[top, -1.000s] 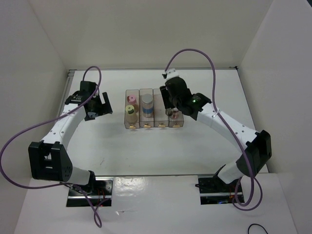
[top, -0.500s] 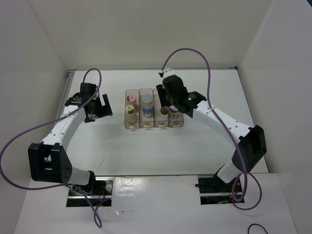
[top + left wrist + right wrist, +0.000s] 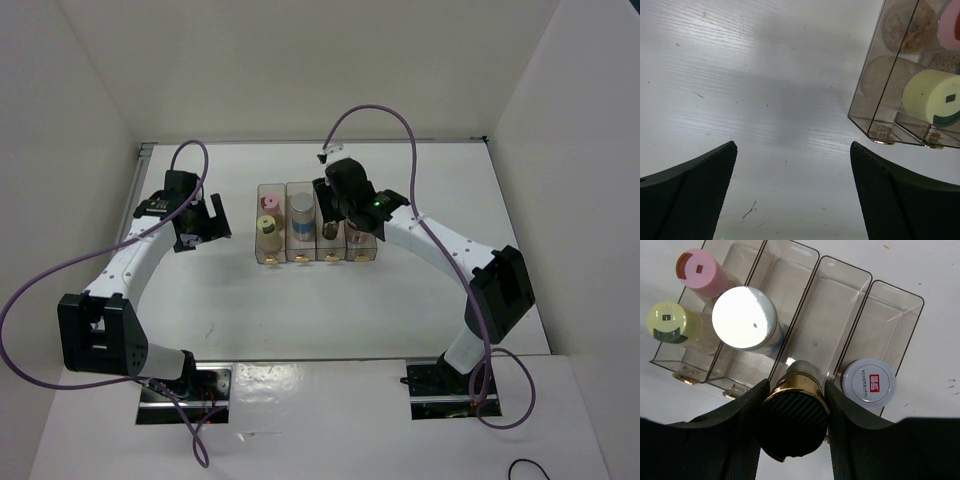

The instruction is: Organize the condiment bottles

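Holding the black-and-gold-capped jar (image 3: 792, 427) clamped between its fingers, my right gripper (image 3: 340, 207) hangs over the near end of the third clear bin (image 3: 835, 315). The pink-capped jar (image 3: 699, 271) and yellow-green-capped jar (image 3: 671, 322) share the first bin, the silver-capped jar (image 3: 744, 317) stands in the second, and the lavender-grey-capped jar (image 3: 870, 382) in the fourth. My left gripper (image 3: 792, 145) hangs spread wide over the table (image 3: 765, 75) beside them.

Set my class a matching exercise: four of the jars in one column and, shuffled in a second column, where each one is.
Jars
1. pink jar
2. silver-capped jar
3. black-gold jar
4. grey-capped jar

Places
a. held in the right gripper
b. alone in the rightmost bin
c. beside the yellow-green jar
d. alone in the second bin from the left

Pairs: 1-c, 2-d, 3-a, 4-b
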You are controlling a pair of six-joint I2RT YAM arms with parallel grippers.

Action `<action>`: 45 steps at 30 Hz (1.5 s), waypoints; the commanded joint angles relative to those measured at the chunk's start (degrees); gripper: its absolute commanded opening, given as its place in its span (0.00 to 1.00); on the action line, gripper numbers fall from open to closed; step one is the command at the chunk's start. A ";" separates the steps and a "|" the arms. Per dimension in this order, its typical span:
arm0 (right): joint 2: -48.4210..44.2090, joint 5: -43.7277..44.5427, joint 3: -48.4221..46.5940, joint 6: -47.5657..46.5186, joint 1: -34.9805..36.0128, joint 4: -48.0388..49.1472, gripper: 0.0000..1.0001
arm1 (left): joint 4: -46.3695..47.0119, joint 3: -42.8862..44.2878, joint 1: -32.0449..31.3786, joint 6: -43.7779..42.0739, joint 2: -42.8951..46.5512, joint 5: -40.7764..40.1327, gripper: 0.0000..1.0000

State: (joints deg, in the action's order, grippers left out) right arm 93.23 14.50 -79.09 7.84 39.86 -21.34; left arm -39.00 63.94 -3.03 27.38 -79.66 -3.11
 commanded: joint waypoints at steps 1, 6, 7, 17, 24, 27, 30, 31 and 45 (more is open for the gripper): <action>0.55 0.61 0.69 0.16 -0.31 5.35 0.07 | 0.33 -0.22 0.39 0.40 1.61 0.57 1.00; 0.55 0.62 3.76 0.16 -0.31 7.89 0.07 | 0.33 -0.22 0.39 0.40 1.61 0.57 1.00; 1.07 0.62 4.29 0.16 -0.31 7.90 0.07 | 0.33 -0.22 0.91 0.40 1.61 0.57 1.00; 3.71 0.00 4.82 0.69 0.22 7.90 0.11 | 0.33 -0.22 0.92 0.40 1.61 0.57 1.00; 3.71 0.53 6.05 0.69 0.22 8.60 0.19 | -0.81 1.53 0.92 0.40 1.08 0.57 1.00; 4.32 0.87 4.65 0.69 0.22 7.11 0.37 | -0.81 0.84 0.92 0.40 3.45 0.57 1.00; 4.33 1.49 4.65 0.69 0.75 6.40 0.48 | -0.81 -0.48 0.92 0.40 5.46 0.57 1.00; 4.33 1.49 4.65 0.69 0.75 5.79 0.48 | -0.81 -0.49 0.92 0.40 5.48 0.57 1.00; -0.76 3.25 0.52 1.74 0.75 1.49 0.82 | -0.81 -1.54 0.92 0.40 7.24 2.15 1.00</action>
State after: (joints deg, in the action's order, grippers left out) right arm 96.49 16.38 -74.83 8.49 40.18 -18.85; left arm -39.90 62.92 -2.42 27.38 -73.93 -2.33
